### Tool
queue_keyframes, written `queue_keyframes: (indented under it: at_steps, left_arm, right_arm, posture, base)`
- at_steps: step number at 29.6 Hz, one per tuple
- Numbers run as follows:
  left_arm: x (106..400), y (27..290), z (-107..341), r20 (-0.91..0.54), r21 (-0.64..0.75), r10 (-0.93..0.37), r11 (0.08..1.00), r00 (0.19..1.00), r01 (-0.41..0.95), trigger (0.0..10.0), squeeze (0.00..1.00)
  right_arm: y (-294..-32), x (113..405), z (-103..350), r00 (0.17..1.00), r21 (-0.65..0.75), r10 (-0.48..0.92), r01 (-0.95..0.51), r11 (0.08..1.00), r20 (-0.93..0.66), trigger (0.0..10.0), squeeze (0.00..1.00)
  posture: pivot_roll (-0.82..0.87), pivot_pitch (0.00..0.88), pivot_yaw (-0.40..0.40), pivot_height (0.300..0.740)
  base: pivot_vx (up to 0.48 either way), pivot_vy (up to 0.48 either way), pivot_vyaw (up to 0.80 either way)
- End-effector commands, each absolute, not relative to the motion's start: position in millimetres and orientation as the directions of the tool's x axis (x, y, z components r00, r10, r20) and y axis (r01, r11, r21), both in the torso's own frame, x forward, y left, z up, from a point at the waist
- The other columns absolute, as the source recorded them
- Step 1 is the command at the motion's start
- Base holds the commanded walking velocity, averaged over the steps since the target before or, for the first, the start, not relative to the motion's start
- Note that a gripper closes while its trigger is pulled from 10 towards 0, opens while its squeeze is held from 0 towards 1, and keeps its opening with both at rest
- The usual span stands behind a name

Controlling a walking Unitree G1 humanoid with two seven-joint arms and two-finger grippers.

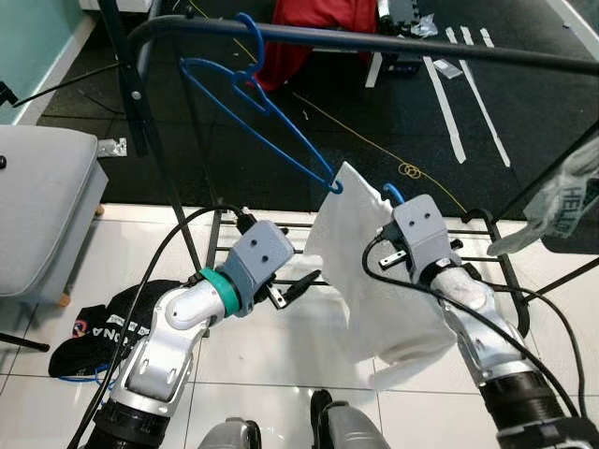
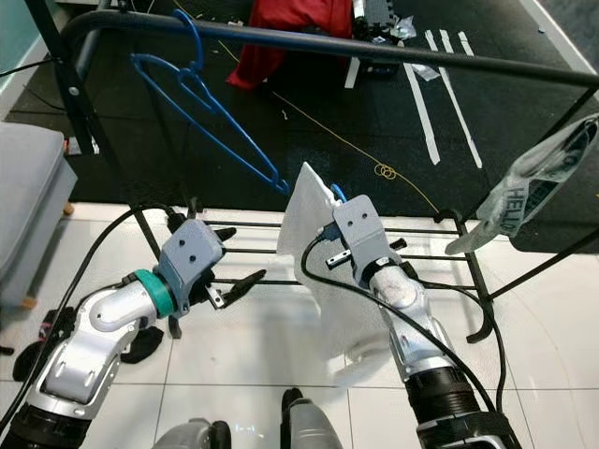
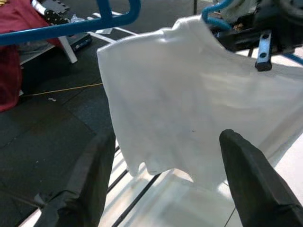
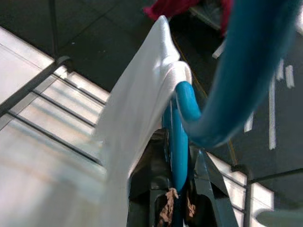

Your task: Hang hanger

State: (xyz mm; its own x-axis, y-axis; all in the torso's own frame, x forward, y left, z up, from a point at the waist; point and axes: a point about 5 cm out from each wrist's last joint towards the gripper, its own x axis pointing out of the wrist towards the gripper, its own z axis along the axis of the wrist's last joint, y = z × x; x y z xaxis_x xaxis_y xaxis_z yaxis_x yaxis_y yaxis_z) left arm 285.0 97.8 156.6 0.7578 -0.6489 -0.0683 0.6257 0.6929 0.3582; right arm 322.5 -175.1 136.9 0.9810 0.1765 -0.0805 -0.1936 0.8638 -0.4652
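At the far left, a grey seat (image 1: 42,210) is seen beside the clothes rack, and dark clothing (image 1: 103,332) lies on the white tiled floor (image 1: 281,351) under the left arm. An empty blue hanger (image 1: 253,108) is already hooked on the rack's black rail (image 1: 421,45), near its left end. The left gripper (image 1: 298,285) is held low in front of the rack, just left of a white garment (image 1: 374,281); in the left wrist view its black fingers (image 3: 246,175) are seen spread apart with nothing between them, pointed at the hanging cloth. To the right, the second blue hanger (image 4: 182,137), which carries the white garment, is pinched at its neck by the right gripper (image 1: 393,217), as is shown in the right wrist view, where the blue wire is clamped between the dark fingers and the hook curves up above them. This hanger is held well below the rail, its hook (image 1: 391,194) not yet over the bar. At the far right, a plastic bag (image 1: 562,201) hangs from the rack. The task is judged to be partly done: the garment is on its hanger and the hanger is gripped, but it remains to be lifted, hooked over the rail and let go.
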Motion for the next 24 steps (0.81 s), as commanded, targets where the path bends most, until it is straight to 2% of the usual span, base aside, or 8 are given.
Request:
queue_keyframes:
  at_steps: [1,9,24]
  left_arm:
    - [283,98,149,-0.094,0.347,-0.634,0.702,0.768,0.622,10.0,0.0]
    - [280,96,148,-0.108,0.353,-0.644,0.687,0.757,0.635,10.0,0.0]
    - [275,92,151,-0.144,0.382,-0.698,0.615,0.702,0.69,10.0,0.0]
  right_arm:
    - [-180,318,155,0.99,-0.501,0.134,-0.097,0.86,0.039,0.0,0.0]
    - [-189,318,190,0.982,-0.491,0.033,0.065,0.869,0.188,0.0,0.0]
    - [-196,339,227,0.974,-0.425,0.0,0.1,0.9,0.228,0.0,0.0]
  posture:
    - [-0.05,0.133,0.005,0.74]
    - [-0.05,0.137,0.017,0.74]
    - [-0.05,0.138,0.021,0.74]
  base:
    - [0.0,0.0,0.0]
    - [0.0,0.0,0.0]
    - [0.0,0.0,0.0]
